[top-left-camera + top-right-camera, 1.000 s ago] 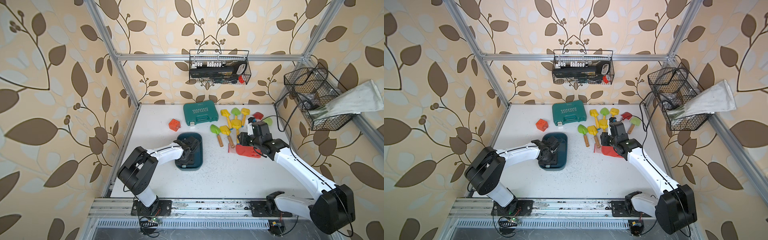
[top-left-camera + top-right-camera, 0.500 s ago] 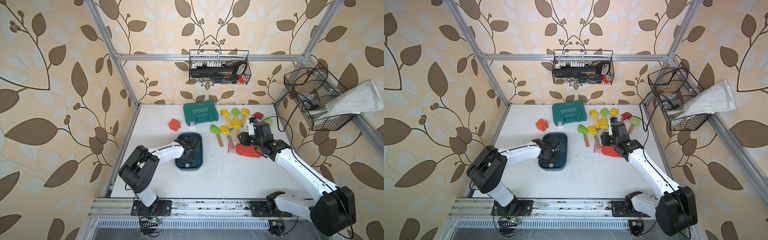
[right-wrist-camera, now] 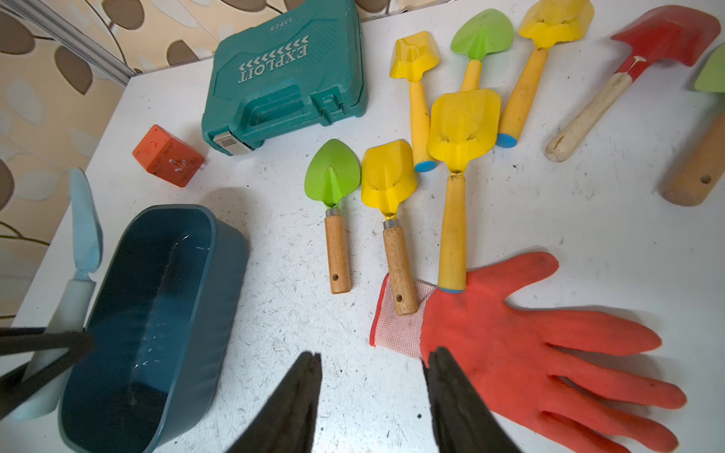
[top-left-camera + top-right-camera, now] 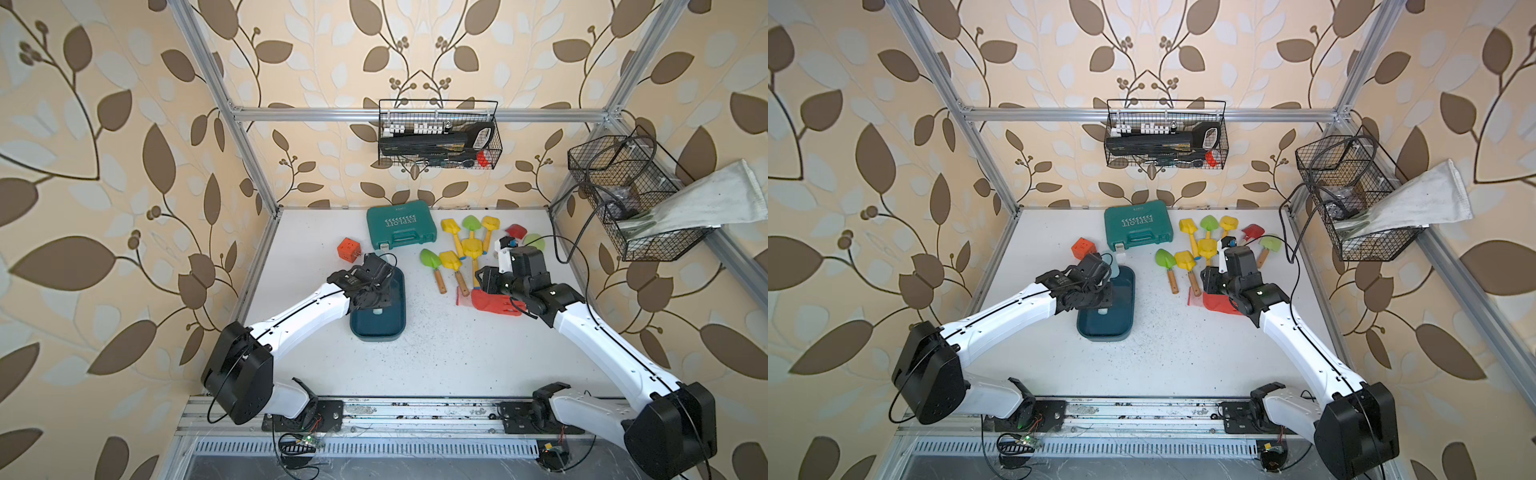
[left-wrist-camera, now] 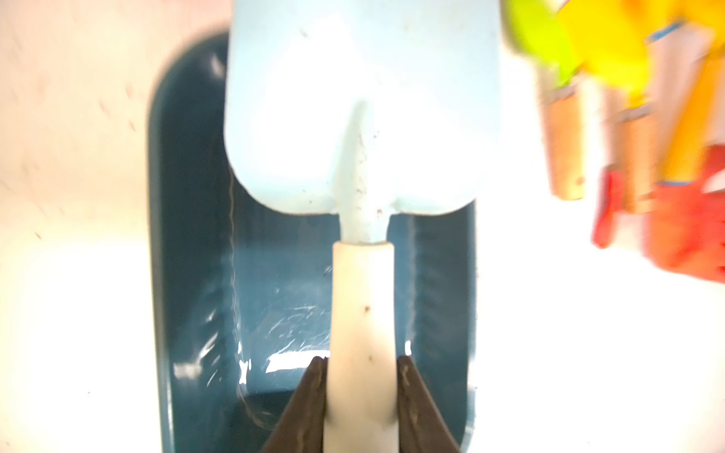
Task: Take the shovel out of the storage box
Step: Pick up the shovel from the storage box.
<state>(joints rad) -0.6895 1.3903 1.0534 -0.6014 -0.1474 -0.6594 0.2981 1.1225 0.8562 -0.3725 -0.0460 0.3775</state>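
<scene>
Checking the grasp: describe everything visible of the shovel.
The shovel has a pale-blue, rounded, metal-looking blade with a centre rib and neck, set into a cream handle flecked with dirt. The left gripper is shut on the handle, jaws on either side. The shovel runs lengthwise over the box, blade past its far rim; whether it touches the box is unclear.

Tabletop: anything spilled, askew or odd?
Dark grit speckles the white tabletop around the dark teal plastic storage box. The long yellow plastic shovel and a wooden-handled yellow shovel rest handle ends on the red work glove.
</scene>
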